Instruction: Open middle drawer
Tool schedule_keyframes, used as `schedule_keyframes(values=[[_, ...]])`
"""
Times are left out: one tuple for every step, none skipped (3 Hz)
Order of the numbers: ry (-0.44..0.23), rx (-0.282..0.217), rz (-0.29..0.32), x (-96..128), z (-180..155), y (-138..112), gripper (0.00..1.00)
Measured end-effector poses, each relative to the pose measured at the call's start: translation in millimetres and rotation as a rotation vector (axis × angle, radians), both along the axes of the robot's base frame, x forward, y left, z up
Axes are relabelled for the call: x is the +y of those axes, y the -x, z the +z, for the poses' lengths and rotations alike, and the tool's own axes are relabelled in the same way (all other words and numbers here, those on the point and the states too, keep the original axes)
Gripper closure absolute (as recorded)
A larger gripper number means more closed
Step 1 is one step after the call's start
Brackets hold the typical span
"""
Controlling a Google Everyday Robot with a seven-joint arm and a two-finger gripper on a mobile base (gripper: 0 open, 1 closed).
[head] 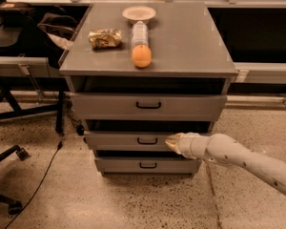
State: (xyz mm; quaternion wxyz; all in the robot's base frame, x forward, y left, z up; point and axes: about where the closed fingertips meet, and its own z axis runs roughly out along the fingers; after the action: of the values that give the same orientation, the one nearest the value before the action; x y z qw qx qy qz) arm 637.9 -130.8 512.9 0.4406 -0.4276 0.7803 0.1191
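Inventory, as I see it from the operator's station:

1. Grey metal cabinet point(190, 42), three drawers, standing on a speckled floor point(109, 199).
2. On its top: a white bowl point(139, 13) at the back, a clear plastic bottle point(139, 31) lying in front of it, an orange point(141, 56) at the bottle's near end, and a crumpled snack bag point(105, 38) to the left.
3. Top drawer point(100, 106), with a black bar handle point(148, 105).
4. Middle drawer point(114, 140), second down, with a dark gap above its front and a black handle point(147, 141) at centre.
5. Bottom drawer point(119, 165), the narrowest.
6. Gripper point(173, 142), at the middle drawer's front, just right of its handle. It is closed.
7. White arm point(243, 159), reaching in from the lower right.
8. Chair base point(9, 175) and black cable point(43, 173), on the floor to the left.
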Motion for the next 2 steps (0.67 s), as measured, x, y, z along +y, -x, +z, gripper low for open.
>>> schedule_keyframes(values=[[0.023, -0.078, -0.083, -4, -1, -40, 1.00], [0.034, -0.129, -0.127, -10, 6, -66, 1.00]])
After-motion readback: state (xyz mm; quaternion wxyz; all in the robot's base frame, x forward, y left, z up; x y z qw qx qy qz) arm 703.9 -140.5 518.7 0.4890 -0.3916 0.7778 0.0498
